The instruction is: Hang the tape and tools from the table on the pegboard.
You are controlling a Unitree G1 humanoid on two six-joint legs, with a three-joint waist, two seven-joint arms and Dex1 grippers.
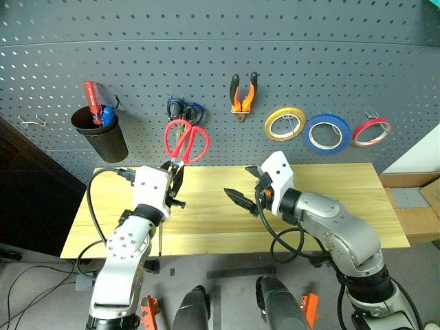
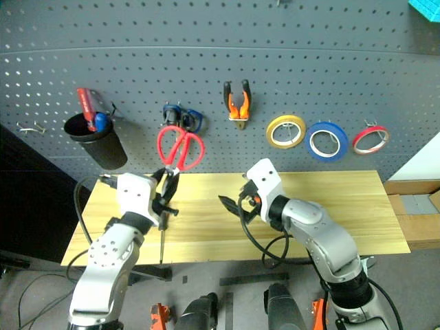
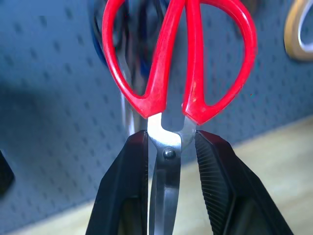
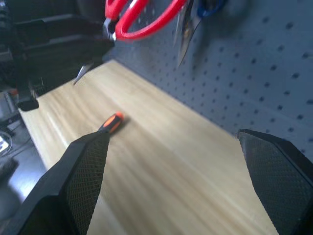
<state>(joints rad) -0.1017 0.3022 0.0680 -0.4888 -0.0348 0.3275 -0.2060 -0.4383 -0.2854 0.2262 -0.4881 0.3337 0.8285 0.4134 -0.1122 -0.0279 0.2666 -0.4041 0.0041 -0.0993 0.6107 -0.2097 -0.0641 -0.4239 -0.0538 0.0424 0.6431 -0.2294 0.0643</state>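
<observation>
The right wrist view shows the screwdriver lying on the table.

Even, fairly bright light falls from above on the wide dark grey perforated pegboard, whose upper rows bow with lens distortion. The light yellowish wood plank table shows no glare. In the wrist views, the red-handled scissors smear slightly and the small orange-and-black screwdriver lies blurred.
</observation>
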